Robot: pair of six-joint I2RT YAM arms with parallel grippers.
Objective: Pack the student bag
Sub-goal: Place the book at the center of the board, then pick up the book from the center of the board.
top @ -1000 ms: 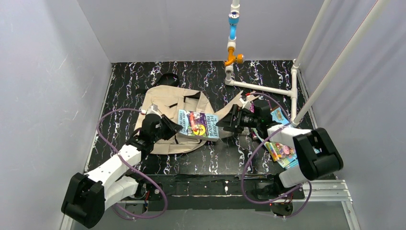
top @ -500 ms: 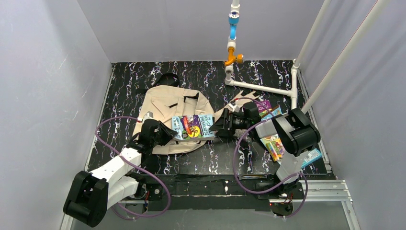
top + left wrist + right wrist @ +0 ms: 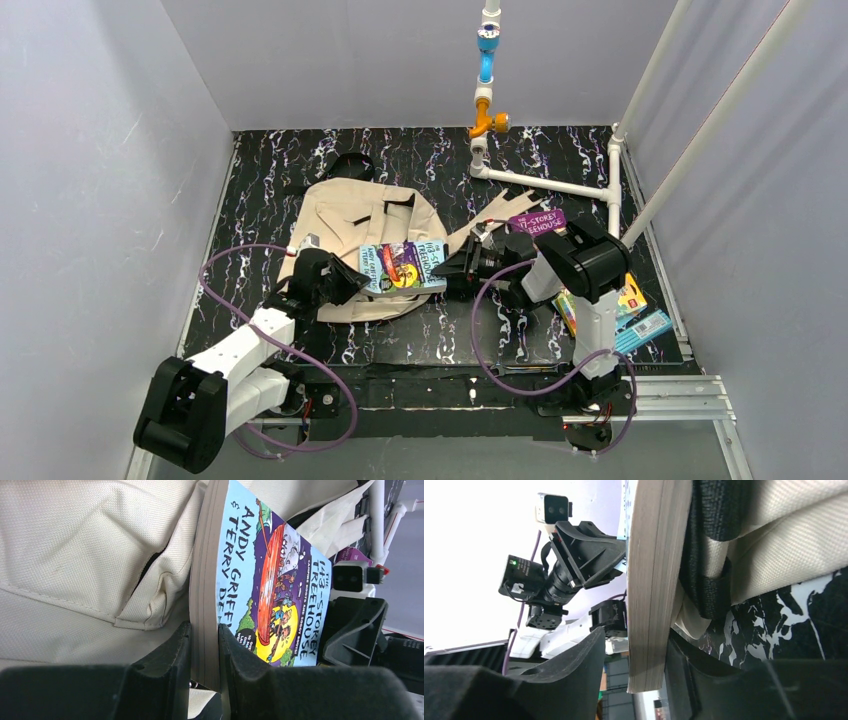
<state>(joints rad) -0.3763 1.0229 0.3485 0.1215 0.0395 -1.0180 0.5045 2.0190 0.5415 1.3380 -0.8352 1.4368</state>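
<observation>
A white pipe frame (image 3: 560,185) stands at the back of the black marbled table (image 3: 260,190).

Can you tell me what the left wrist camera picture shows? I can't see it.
The left gripper pinches the page edge of a blue treehouse book lying against the beige student bag. The right gripper sits at the book's far end.

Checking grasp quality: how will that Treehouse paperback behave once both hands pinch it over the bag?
The paperback looks thick, so it probably stays fairly stiff. The left hand pinches one edge and the right hand is closing on the opposite edge; its glossy cover might slip. The bag beneath looks floppy.
</observation>
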